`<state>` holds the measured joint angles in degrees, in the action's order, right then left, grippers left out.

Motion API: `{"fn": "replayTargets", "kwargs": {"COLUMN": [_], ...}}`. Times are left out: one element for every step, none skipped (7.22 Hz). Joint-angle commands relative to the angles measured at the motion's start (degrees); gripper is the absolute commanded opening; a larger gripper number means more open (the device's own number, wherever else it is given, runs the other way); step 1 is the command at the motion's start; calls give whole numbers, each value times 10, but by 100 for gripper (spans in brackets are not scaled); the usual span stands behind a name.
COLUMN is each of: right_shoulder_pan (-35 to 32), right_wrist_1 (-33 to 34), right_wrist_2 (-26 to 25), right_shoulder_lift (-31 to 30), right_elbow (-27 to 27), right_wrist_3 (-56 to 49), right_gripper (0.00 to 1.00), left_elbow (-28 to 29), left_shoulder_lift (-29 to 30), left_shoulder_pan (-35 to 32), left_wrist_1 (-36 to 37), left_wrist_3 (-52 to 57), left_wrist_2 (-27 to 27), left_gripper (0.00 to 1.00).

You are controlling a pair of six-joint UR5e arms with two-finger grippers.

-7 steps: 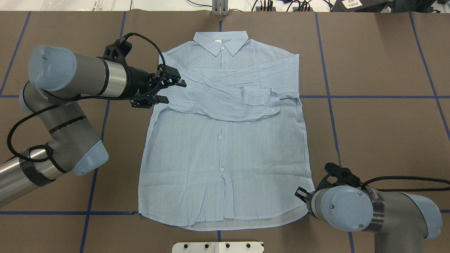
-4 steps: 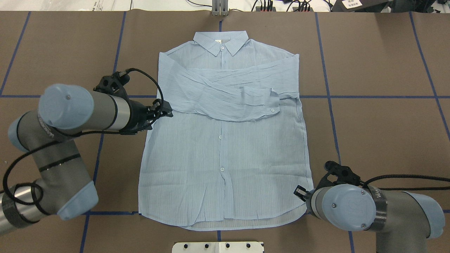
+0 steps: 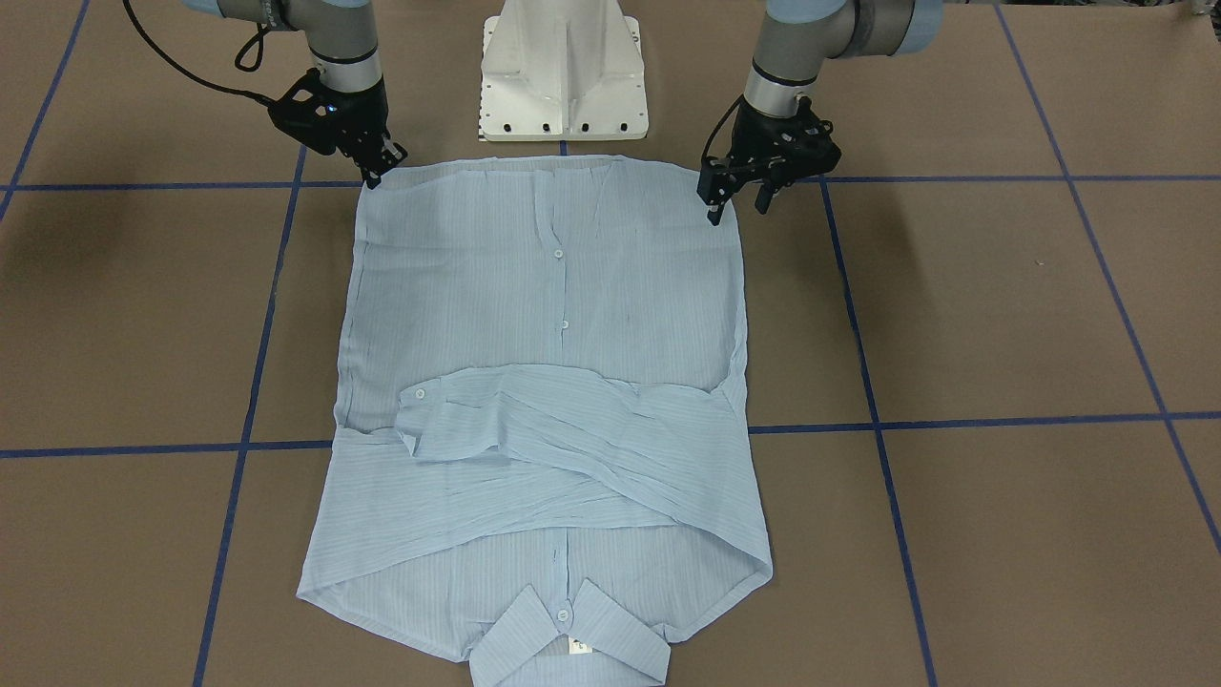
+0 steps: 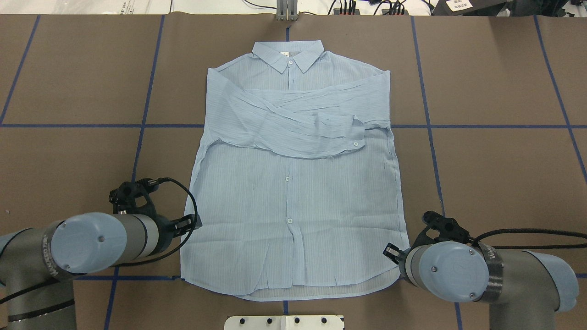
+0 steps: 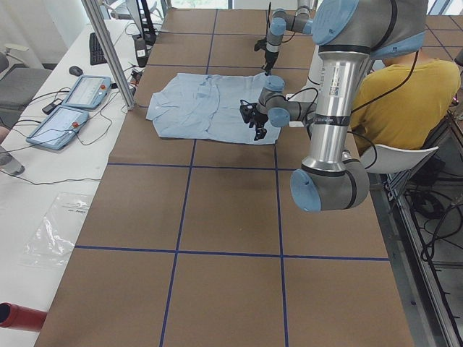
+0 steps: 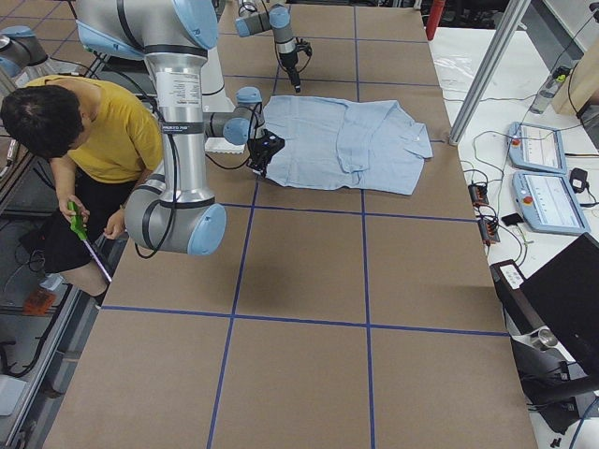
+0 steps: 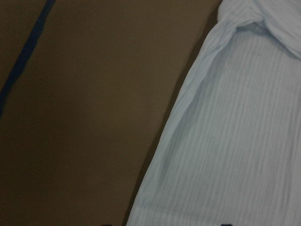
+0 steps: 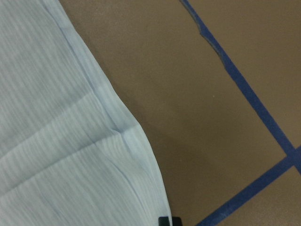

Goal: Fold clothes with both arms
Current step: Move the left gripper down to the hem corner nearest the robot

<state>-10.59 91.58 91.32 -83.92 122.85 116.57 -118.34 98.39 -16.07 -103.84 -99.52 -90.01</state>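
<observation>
The light-blue shirt (image 3: 544, 286) (image 4: 293, 192) lies flat, button side up, on the brown table. Both sleeves are folded across its chest and its collar (image 4: 288, 55) points away from the robot. My left gripper (image 3: 737, 205) (image 4: 191, 224) hangs open just over the hem corner on its side, with nothing between its fingers. Its wrist view shows the shirt's side edge (image 7: 235, 141). My right gripper (image 3: 382, 170) (image 4: 390, 251) sits low at the opposite hem corner. Its fingers look shut on that corner, and the curved hem (image 8: 56, 141) runs right up to the fingertip.
The white pedestal base (image 3: 563, 76) (image 4: 284, 322) stands just behind the hem. Blue tape lines (image 4: 137, 151) cross the brown table cover. A person in a yellow top (image 5: 405, 94) (image 6: 103, 122) sits behind the robot. Two tablets (image 5: 72, 108) lie on a side table.
My left arm has swung back from the shirt's shoulder and folded sleeve to the hem corner near the robot. The right arm and the shirt have stayed still.
</observation>
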Motion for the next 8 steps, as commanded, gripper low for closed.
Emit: {"fn": "replayTargets", "kwargs": {"right_shoulder_pan": [4,4,8,8,8,8,8,8], "right_wrist_1": [0,0,0,0,0,0,0,0], "right_wrist_2": [0,0,0,0,0,0,0,0], "right_shoulder_lift": [1,0,1,2,1,1,2,3], "right_elbow": [-1,-2,-3,-5,-6,-6,-6,-6], "right_wrist_3": [0,0,0,0,0,0,0,0], "right_gripper": [0,0,0,0,0,0,0,0], "left_elbow": [-7,-2,1,7,12,14,15,16], "left_shoulder_lift": [-14,-11,0,5,7,6,5,5], "left_shoulder_pan": [45,63,66,69,70,70,70,70], "left_wrist_1": [1,1,1,1,1,2,2,1], "left_wrist_3": [-41,-52,-52,-52,-52,-53,-53,-52], "left_wrist_2": [6,7,6,6,6,6,5,4], "left_gripper": [82,79,76,74,66,49,34,33]}}
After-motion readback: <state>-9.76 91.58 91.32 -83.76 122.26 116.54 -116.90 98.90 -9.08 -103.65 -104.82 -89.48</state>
